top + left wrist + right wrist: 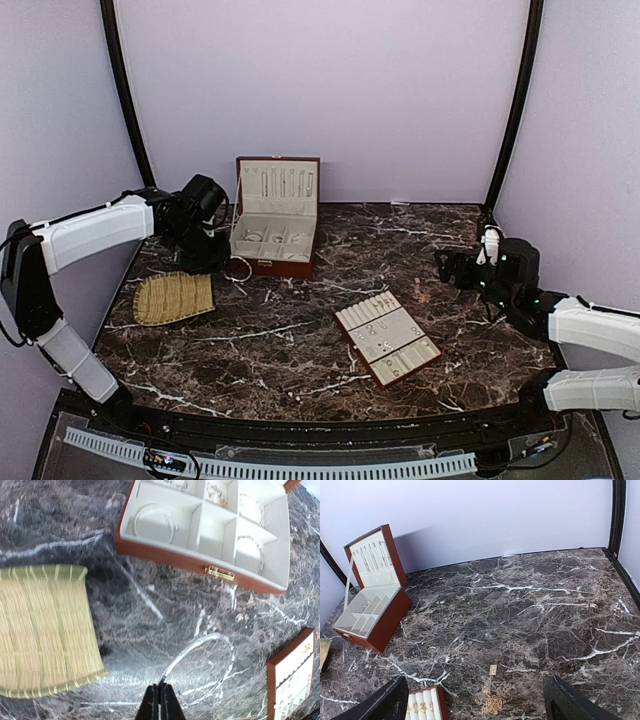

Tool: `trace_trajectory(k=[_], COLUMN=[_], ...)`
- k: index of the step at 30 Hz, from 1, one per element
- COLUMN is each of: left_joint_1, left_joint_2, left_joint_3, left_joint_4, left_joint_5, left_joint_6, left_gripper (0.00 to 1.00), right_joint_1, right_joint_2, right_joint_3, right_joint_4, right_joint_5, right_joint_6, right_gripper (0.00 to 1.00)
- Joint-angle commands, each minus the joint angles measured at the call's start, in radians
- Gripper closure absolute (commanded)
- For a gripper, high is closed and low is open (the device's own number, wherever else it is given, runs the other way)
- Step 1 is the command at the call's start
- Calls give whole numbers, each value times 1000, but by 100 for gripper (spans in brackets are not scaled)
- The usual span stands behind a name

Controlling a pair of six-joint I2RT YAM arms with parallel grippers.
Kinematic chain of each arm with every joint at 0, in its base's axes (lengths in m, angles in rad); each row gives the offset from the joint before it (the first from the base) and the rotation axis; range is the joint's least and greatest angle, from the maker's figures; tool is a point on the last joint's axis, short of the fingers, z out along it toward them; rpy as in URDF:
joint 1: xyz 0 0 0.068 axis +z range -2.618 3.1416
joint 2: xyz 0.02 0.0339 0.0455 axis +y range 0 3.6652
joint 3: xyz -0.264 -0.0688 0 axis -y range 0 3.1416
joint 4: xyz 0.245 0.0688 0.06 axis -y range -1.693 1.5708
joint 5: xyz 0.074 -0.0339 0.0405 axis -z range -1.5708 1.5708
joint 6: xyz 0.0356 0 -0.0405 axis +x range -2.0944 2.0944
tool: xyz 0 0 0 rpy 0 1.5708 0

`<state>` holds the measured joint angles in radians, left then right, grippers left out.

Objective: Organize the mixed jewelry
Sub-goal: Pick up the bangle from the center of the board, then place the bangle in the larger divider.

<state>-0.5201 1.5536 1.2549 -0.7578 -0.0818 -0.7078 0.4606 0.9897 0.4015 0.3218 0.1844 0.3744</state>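
Silvery bangle hoop (192,646) hangs over the marble just in front of the red-brown box (170,555), its rim seemingly pinched by the left gripper (160,702). So thin a hold could slip mid-lift. The right gripper (475,696) is spread wide.

One red-brown box (277,225), one slotted tray (388,338), one woven mat (174,297), one loose bangle (238,268)

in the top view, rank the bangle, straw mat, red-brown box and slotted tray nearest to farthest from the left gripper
1. Bangle: right at the left gripper fingers, by the box's front corner.
2. Straw mat, on the near-left side, and red-brown box, just to the right: too close to call.
3. Slotted tray: off to the right at mid-table, clearly farthest.
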Motion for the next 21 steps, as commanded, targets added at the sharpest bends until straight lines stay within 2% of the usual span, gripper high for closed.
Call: trace_trajectory(k=[1, 6, 11, 15, 21], left_joint_1=[74, 124, 147, 162, 172], left_joint_2=[123, 330, 479, 552, 588], left_joint_3=[203, 423, 566, 625, 619], left_joint_4=[-28, -35, -16, 3, -4], left_joint_5=[-15, -38, -21, -25, -62], left_joint_6=[181, 290, 333, 351, 385], left_gripper=[100, 100, 100, 100, 100], right_joint_1=[-5, -5, -5, -5, -5], right_joint_2=[-11, -28, -41, -39, -34], right_joint_3=[-20, -33, -39, -39, -37], right_joint_4=[61, 72, 76, 77, 75], right_joint_5=[6, 1, 0, -2, 1], right_joint_6=[-2, -4, -6, -8, -12], right_gripper=[6, 6, 6, 6, 6])
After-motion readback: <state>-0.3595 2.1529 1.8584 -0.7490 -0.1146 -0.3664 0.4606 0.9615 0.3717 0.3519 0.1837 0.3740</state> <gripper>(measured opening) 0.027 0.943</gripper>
